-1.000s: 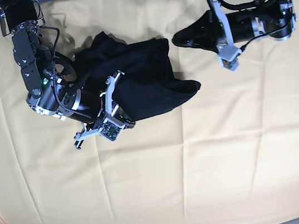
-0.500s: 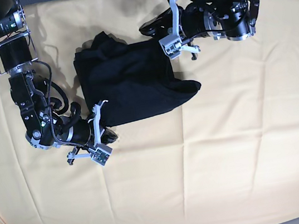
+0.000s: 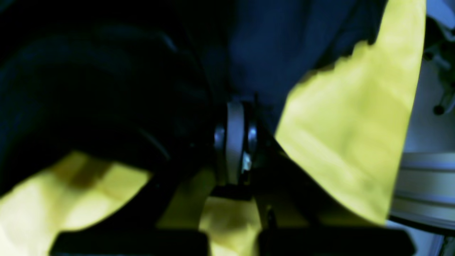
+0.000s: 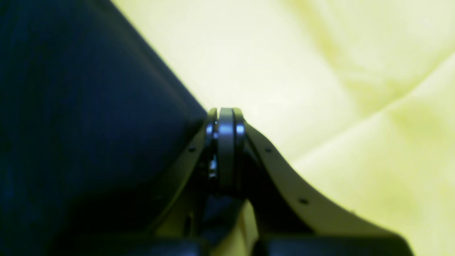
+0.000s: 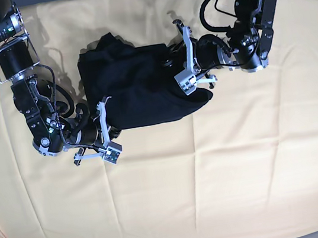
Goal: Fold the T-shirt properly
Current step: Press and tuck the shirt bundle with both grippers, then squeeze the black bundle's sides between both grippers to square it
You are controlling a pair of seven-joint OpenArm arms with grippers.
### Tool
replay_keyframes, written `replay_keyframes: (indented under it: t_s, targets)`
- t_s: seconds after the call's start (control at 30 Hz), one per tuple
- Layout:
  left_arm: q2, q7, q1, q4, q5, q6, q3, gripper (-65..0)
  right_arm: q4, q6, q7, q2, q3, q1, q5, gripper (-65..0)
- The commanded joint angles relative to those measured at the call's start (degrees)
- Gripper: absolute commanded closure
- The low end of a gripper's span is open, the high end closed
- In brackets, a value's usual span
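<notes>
- A yellow cloth [image 5: 226, 169] is spread over the whole work surface, creased in a loose grid of fold lines; red clips are seen at its two lower corners.
- At the left of the base view, the right arm is reached down from the top left corner, and the right gripper [image 5: 111, 133] is placed at the lower left edge of the T-shirt [image 5: 139, 89].
- In the right wrist view, the right gripper [image 4: 225, 122] is shown with its jaws pressed together — no gap is visible between them. The dark fabric of the T-shirt [image 4: 89, 117] lies just beside the tips on the left, with the yellow cloth [image 4: 337, 89] on the right; whether any fabric is pinched cannot be told from this blurred view.
- In the middle, the T-shirt is seen bunched into a rumpled black heap on the upper half of the cloth, between the two arms, with one corner pointing right.
- At the right, the left arm is bent in from the top right corner, and the left gripper [image 5: 170, 63] is set over the T-shirt's right side.
- In the left wrist view, the left gripper [image 3: 234, 113] is closed as well, its tips buried against dark fabric of the T-shirt [image 3: 284, 46] — a grip on the fabric cannot be confirmed through the blur.
</notes>
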Motion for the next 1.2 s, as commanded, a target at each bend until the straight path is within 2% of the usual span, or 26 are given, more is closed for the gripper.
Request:
replay_keyframes:
  t_s: [0.0, 0.17, 0.27, 0.33, 0.57, 0.77, 0.87, 0.97, 1.07, 1.17]
  targets:
    - [-0.13, -0.57, -1.81, -0.90, 2.34, 0.50, 0.94, 0.0, 1.22, 0.30, -0.66, 1.31, 0.39, 1.44, 1.05, 0.0]
    - [-0.13, -4.68, -8.68, -5.99, 6.38, 0.66, 5.73, 0.0, 3.56, 0.30, -7.13, 5.64, 0.39, 0.35, 8.85, 0.0]
    - [-0.13, -6.38, -12.24, -8.13, 8.68, 2.73, 7.21, 0.0, 5.75, 0.11, -8.02, 8.24, 0.44, -1.18, 12.07, 0.0]
    - [-0.13, -6.38, -14.14, -8.79, 9.46, 3.78, 7.28, 0.0, 7.78, -0.98, -8.00, 9.55, 0.44, -2.47, 12.35, 0.0]
    - [-0.09, -8.22, -19.78, -8.85, 9.64, 3.65, 7.23, 0.0, 16.70, -5.35, -10.47, 13.22, 0.55, -8.37, 14.38, 0.0]
    - [0.20, -10.84, -19.96, -9.57, 9.66, 1.31, 7.23, 0.0, 21.57, -5.66, -11.63, 13.14, 0.55, -16.20, 12.85, 0.0]
    - [-0.17, -5.53, -20.24, -9.03, 6.27, 1.25, 7.10, 0.0, 22.12, -6.60, -10.62, 13.14, 0.90, -17.77, 8.85, 0.0]
    - [-1.77, 1.95, -20.39, -6.49, -2.89, -2.97, 6.71, 0.0, 22.10, -10.56, -10.32, 13.16, 2.86, -17.73, 5.62, 0.0]
    - [-4.39, 9.16, -20.39, -2.60, -10.67, -3.31, 5.97, 0.0, 22.10, -12.26, -10.32, 13.14, 7.04, -17.73, 5.92, 0.0]
    - [-8.24, 12.59, -20.35, 0.87, -15.26, -3.31, 5.11, 0.0, 22.10, -12.50, -9.18, 13.16, 11.54, -17.73, 7.06, 0.0]
